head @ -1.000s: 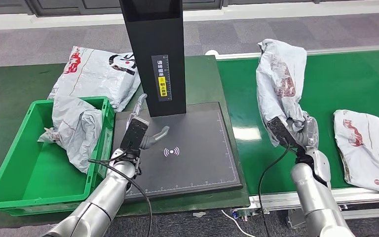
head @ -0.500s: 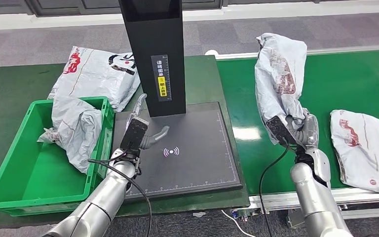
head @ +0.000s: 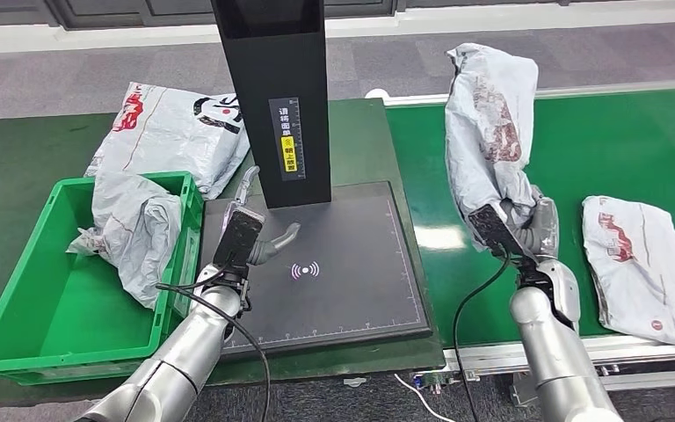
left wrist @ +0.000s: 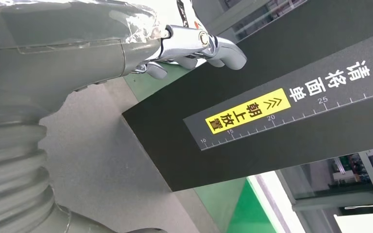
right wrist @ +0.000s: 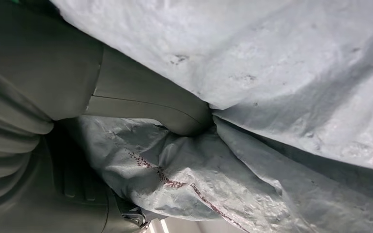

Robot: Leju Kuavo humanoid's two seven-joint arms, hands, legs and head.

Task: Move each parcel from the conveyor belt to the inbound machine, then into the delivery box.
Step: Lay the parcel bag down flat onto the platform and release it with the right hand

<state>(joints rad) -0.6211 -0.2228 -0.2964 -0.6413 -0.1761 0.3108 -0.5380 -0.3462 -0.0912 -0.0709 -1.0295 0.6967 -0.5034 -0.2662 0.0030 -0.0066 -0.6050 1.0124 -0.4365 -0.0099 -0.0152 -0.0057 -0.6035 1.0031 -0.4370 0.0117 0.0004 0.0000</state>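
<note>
My right hand [head: 527,230] grips the lower end of a grey parcel [head: 488,132] with red print and holds it upright above the green conveyor belt [head: 633,141]. In the right wrist view the thumb [right wrist: 145,107] presses into the crumpled grey parcel [right wrist: 281,73]. A second grey parcel [head: 637,264] lies flat on the belt to the right. My left hand [head: 259,233] hovers open over the black inbound machine plate [head: 352,264], beside its black column [head: 281,97]. In the left wrist view its fingers [left wrist: 199,46] point at the column [left wrist: 291,102].
A green delivery box [head: 26,308] at the left holds a crumpled grey parcel [head: 136,224]. Another white parcel [head: 176,132] lies on the green table behind the box. Grey floor lies beyond the table.
My right hand has carried the upright parcel slightly left and higher. The flat parcel on the belt has drifted a little left. My left hand has stayed put.
</note>
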